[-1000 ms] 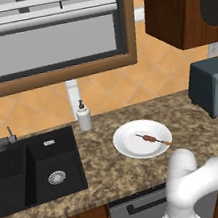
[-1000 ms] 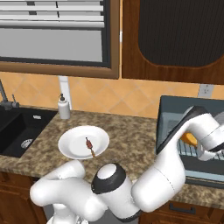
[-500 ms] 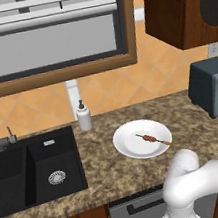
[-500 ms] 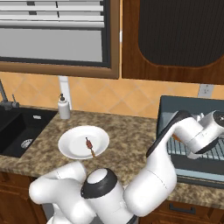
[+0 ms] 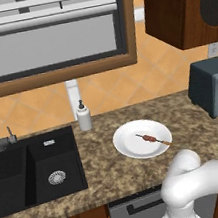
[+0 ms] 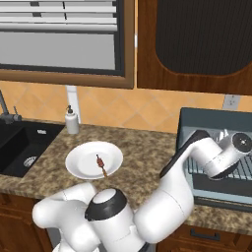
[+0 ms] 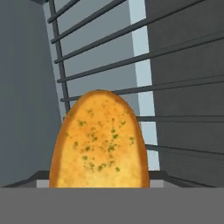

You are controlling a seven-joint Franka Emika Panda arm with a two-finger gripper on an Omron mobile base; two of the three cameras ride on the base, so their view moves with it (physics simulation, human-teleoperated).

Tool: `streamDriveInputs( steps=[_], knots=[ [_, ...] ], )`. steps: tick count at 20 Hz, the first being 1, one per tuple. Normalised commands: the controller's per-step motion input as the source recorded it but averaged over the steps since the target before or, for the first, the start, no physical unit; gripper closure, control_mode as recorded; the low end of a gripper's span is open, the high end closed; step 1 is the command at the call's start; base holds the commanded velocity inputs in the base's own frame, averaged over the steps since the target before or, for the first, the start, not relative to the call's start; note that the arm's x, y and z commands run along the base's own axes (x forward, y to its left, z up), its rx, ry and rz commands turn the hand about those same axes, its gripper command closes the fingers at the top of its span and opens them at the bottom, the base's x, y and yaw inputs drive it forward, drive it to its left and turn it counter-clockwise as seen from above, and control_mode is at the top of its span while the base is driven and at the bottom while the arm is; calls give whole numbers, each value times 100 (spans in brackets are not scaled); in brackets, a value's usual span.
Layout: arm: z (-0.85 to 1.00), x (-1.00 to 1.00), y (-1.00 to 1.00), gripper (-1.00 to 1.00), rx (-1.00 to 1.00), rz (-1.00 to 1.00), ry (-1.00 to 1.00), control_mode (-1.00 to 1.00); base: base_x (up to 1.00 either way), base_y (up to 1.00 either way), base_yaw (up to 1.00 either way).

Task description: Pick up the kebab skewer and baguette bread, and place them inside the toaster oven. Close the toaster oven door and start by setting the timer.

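The baguette (image 7: 99, 142) is seen close up in the hand view, upright in the frame over the wire rack (image 7: 183, 78) of the toaster oven (image 6: 216, 129). The fingertips are hidden, so whether the loaf is gripped or the fingers stand apart cannot be told. The skewer (image 5: 153, 139) lies on the white plate (image 5: 127, 146) on the counter (image 5: 107, 172), well apart from the oven.

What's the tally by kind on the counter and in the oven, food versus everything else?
Food: 2, kebab skewer, baguette bread
Dishes: 1, white plate
Appliances: 1, toaster oven
Bottles: 1, soap dispenser
Total: 5
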Motion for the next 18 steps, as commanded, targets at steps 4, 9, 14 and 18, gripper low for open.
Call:
streamDriveInputs(
  steps=[4,9,14,18],
  knots=[
    [0,3,0,-100,0,0,0,-100,0,0,0],
    [0,1,0,-100,0,0,0,-100,0,0,0],
    [10,-5,-8,-100,0,0,-5,-100,0,0,0],
    [27,-92,-6,-100,-5,0,-6,-100,0,0,0]
  ],
)
